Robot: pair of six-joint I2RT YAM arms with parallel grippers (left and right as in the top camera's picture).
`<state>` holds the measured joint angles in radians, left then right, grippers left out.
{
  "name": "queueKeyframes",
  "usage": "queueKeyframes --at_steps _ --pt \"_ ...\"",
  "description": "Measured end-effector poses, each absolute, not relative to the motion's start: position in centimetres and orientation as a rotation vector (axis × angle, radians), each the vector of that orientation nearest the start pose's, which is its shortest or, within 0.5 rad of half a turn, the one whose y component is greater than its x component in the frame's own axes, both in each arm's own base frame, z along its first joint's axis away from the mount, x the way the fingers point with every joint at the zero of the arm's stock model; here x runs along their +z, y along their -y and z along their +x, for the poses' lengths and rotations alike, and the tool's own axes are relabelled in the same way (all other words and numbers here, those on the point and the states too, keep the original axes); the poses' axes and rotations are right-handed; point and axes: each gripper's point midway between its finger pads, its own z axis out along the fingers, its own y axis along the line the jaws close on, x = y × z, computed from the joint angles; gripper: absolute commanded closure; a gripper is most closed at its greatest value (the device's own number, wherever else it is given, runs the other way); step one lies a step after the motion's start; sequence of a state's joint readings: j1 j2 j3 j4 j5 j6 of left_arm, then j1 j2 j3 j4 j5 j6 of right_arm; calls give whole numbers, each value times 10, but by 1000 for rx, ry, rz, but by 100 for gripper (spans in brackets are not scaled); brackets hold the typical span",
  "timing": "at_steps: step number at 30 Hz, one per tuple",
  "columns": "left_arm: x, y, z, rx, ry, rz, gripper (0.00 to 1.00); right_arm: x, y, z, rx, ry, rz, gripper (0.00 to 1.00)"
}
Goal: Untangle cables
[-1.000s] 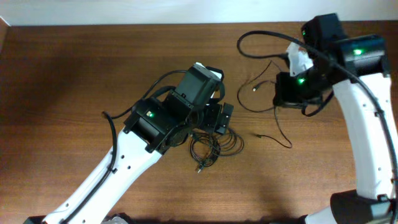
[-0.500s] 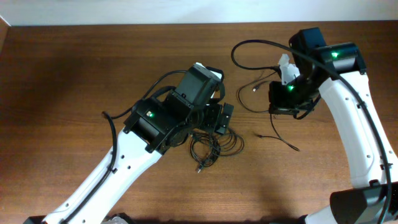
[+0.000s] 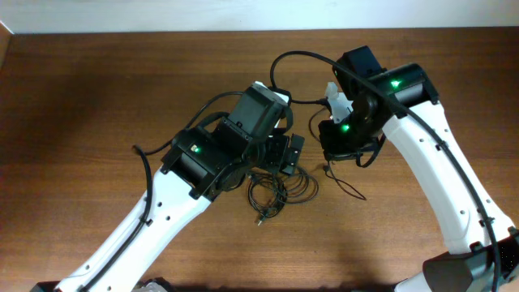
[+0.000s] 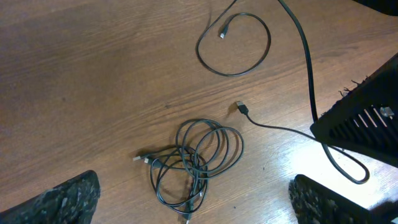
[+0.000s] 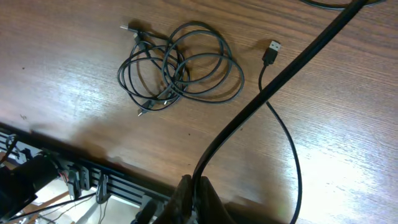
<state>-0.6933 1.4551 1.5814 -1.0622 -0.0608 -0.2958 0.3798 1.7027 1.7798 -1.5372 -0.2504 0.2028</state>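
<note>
The tangle of cables (image 4: 193,162) lies on the tabletop (image 3: 89,97) directly beneath the left end effector (image 4: 196,202), whose fingers are spread wide with nothing between them. The right end effector (image 5: 193,190) is closed. A dark cord seems to run out from its fingertips, and is judged to be pinched there. Near the tangle, but apart from it, a loose cable (image 4: 273,127) with a USB plug (image 4: 241,108) is being laid out.

The step in hand is judged to be the laying down of the loose cable. A grasp on the tangle would best be made on one outer loop (not on the dense crossing by the plug ends, where several strands would be caught together). The fingers should be closed only once a single strand is straddled. The loose cable should be kept away from the bundle, so that it is not snared.

Compared with a second earlier, the right arm has been swung leftward, close to the left arm, and the loose cable has been drawn along with it. The left arm and the tangle are unmoved.
</note>
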Motion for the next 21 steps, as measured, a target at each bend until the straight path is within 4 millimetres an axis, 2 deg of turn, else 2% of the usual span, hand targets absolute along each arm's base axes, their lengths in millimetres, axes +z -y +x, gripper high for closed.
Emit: queueKeyframes --at_steps 4,7,11,15,16,17,18,19,20,21 --pt "268 229 292 -327 -2490 476 1 215 -159 284 423 -3056 -293 96" --pt "268 229 292 -327 -2491 476 1 216 -163 296 429 -3008 -291 96" --pt "268 229 292 -327 -2491 476 1 215 -146 318 258 -2950 -117 96" --pt "268 229 292 -327 -2491 476 1 214 -141 322 213 -2940 -46 95" --pt "268 229 292 -327 -2491 476 1 214 -140 322 211 -2939 -37 82" --pt "268 229 292 -327 -2491 476 1 214 -140 322 207 -2939 -36 62" --pt "268 229 292 -328 -2490 476 1 213 -140 323 202 -2941 -26 51" --pt "268 229 292 -327 -2491 476 1 212 -140 323 198 -2945 -28 47" --pt "268 229 292 -327 -2491 476 1 210 -139 324 189 -2949 -31 27" --pt "268 229 292 -327 -2491 476 1 205 -140 327 181 -2959 -26 11"
